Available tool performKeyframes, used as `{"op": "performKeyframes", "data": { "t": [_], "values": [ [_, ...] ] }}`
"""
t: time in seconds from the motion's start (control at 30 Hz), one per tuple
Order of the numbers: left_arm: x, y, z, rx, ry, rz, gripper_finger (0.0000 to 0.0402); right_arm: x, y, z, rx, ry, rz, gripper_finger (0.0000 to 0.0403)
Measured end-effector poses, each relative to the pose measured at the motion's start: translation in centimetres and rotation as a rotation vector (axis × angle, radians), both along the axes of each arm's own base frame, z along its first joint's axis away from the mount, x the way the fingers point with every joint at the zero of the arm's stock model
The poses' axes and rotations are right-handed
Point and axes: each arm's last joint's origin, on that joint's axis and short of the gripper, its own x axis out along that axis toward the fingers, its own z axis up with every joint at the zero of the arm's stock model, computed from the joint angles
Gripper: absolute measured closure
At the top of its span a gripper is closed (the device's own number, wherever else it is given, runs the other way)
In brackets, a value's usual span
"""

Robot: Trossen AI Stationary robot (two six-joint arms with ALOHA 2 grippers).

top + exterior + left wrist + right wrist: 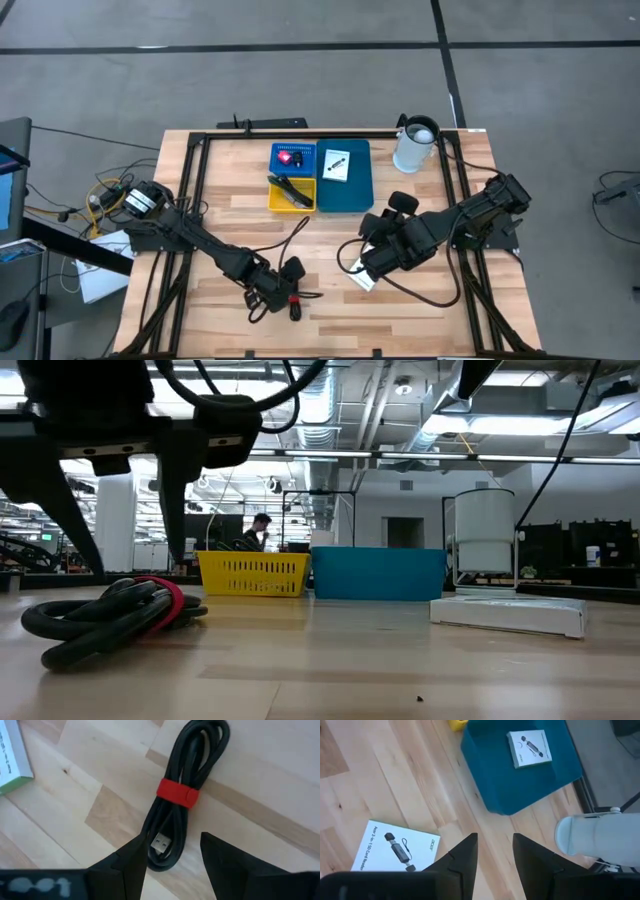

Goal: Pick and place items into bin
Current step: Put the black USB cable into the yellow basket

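A: Which item do we take next, and where does it lie from the left claw point(172, 862)?

B: The coiled black cable point(187, 795), bound by a red strap point(177, 795), lies on the worktop point(330, 310) directly ahead of that claw. In the left wrist view the fingers stand apart, released, one on each side of the coil's near end, where the USB plug point(160, 842) shows. The claw holds nothing.

A: How does the long axis run?

B: It runs away from the claw, roughly in line with the wrist's forward direction. We judge that the fingers therefore straddle the coil across its narrow width, which suits a closing grasp.

A: And the right claw point(495, 852)?

B: It hangs above the worktop, also released and empty, just beside a white card-reader box point(397, 847). The left arm is clearly nearer the cable; the right arm is nearer the box.

A: Where is the target?

B: The yellow bin sits at the far side, already holding black cables. The teal bin and blue bin point(292, 158) adjoin it.

A: What can we not confirm?

B: The exact height of the left fingertips above the worktop cannot be read. The low view shows that claw just above the cable.
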Motion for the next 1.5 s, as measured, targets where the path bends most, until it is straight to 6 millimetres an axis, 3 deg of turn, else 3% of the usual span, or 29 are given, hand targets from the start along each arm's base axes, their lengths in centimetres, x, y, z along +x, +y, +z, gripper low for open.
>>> {"op": "performKeyframes", "data": {
  "t": [0.43, 0.57, 0.73, 0.87, 1.07, 1.27, 1.5],
  "values": [
    [0.9, 0.1, -2.4, -0.009, 0.056, 0.02, 0.0241, 0.3, 0.1, 0.0, 0.013, -0.03, -0.006, 0.0285],
    [0.9, 0.1, -2.2, -0.002, 0.062, 0.023, 0.0287, 0.3, 0.2, 0.0, 0.017, -0.038, -0.007, 0.0285],
    [0.9, 0.1, -2.0, -0.013, 0.068, 0.062, 0.0377, 0.4, 0.2, 0.0, 0.021, -0.044, -0.011, 0.0285],
    [0.7, 0.2, -1.7, 0.013, 0.1, 0.14, 0.038, 0.4, 0.2, 0.0, 0.021, -0.044, -0.012, 0.0285],
    [0.2, 0.5, 0.1, 0.272, 0.131, 0.26, 0.0381, 0.4, 0.1, 0.0, 0.023, -0.048, -0.019, 0.0285],
    [-0.2, 2.0, 3.3, 0.544, 0.105, 0.387, 0.0381, 0.4, 0.1, 0.0, 0.023, -0.049, -0.023, 0.0285],
    [-1.4, 6.1, 7.7, 0.708, 0.063, 0.55, 0.0381, 0.3, 0.2, 0.0, 0.026, -0.048, -0.026, 0.0285]
  ]
}}
